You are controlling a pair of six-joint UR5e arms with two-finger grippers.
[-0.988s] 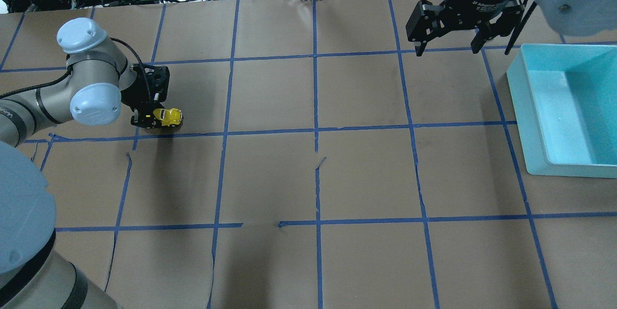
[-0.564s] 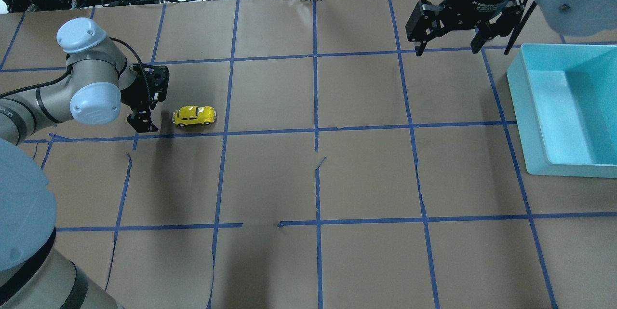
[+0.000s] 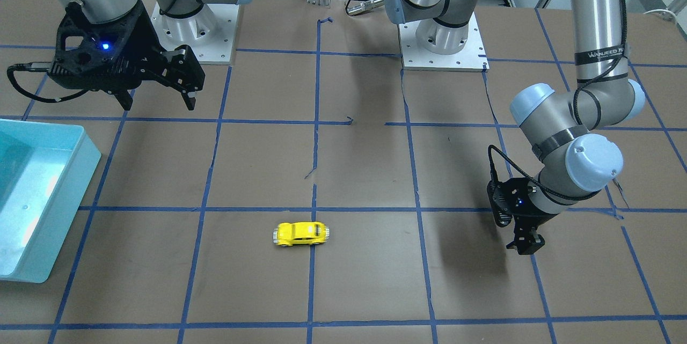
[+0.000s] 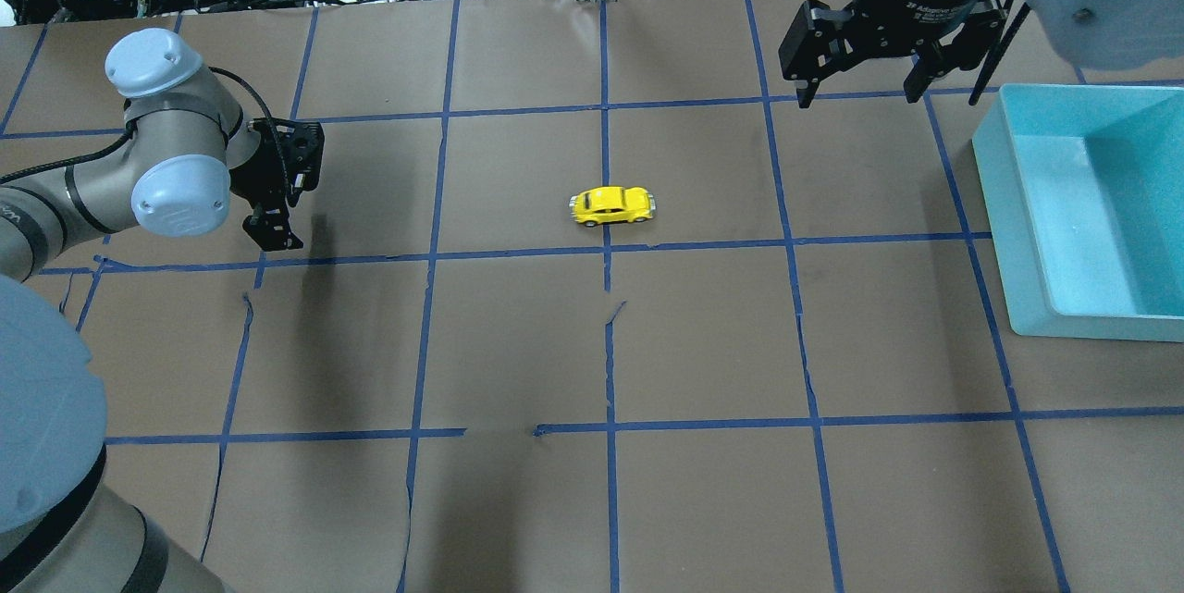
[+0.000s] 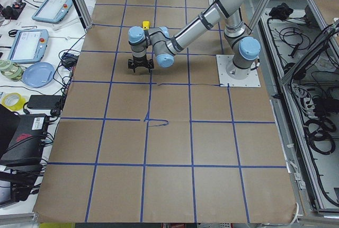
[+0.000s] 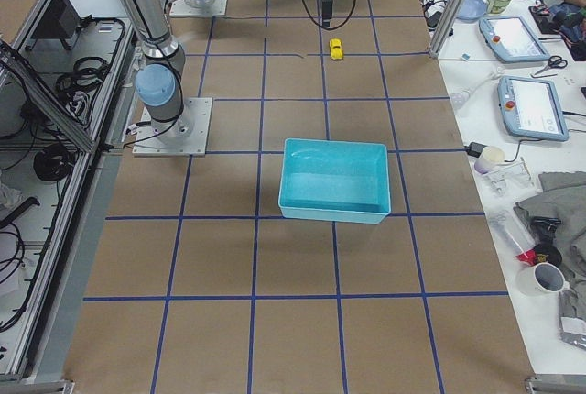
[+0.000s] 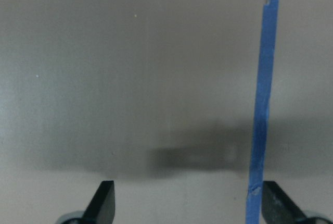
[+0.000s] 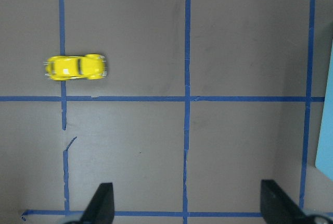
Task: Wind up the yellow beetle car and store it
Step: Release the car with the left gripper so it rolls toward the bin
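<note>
The yellow beetle car (image 4: pixel 611 205) stands on its wheels near the table's middle, by the centre tape line; it also shows in the front view (image 3: pixel 301 234) and in the right wrist view (image 8: pixel 76 67). My left gripper (image 4: pixel 275 237) is open and empty, low over the table far to the car's left; the left wrist view (image 7: pixel 190 208) shows only bare paper between its fingers. My right gripper (image 4: pixel 860 93) is open and empty, high over the far right, beyond the car.
A teal bin (image 4: pixel 994 204) stands at the table's right edge, also seen in the front view (image 3: pixel 80 172). Blue tape lines grid the brown paper. Cables and devices lie beyond the far edge.
The left gripper opened and let go of the car. The car rolled right from the gripper to the table's middle. The right arm has not moved.
</note>
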